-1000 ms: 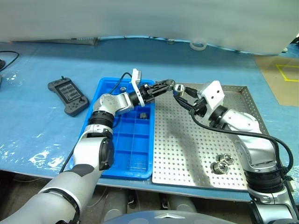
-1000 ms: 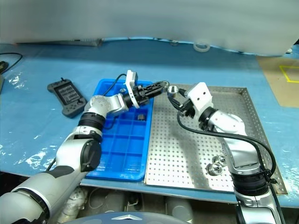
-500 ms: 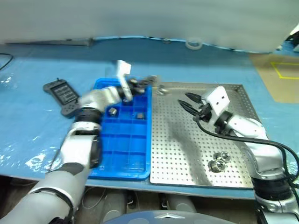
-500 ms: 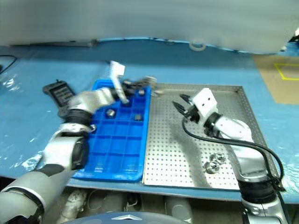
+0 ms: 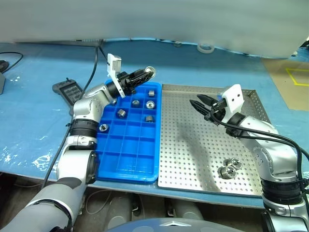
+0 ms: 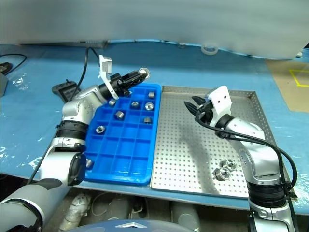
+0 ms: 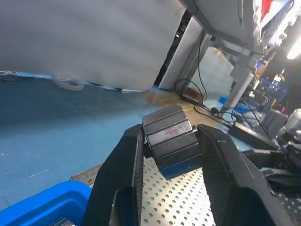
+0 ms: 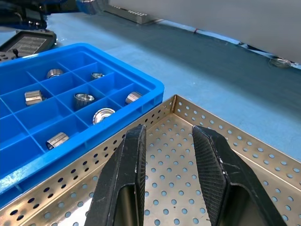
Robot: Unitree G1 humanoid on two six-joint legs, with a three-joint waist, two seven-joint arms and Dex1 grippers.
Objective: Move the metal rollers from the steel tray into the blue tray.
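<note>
Left tool (image 5: 148, 72) clamps a roller (image 7: 170, 140) above blue tray (image 5: 126, 152); right tool (image 5: 200, 105) open, empty.

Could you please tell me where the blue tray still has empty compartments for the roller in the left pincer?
The blue tray is bare across its near rows, toward the robot, except for a roller at the left. Its far rows are crowded with rollers. The left pincer holds its roller above the far edge.

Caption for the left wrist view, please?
Left gripper shut on a metal roller, held above the far edge of the blue tray.
</note>
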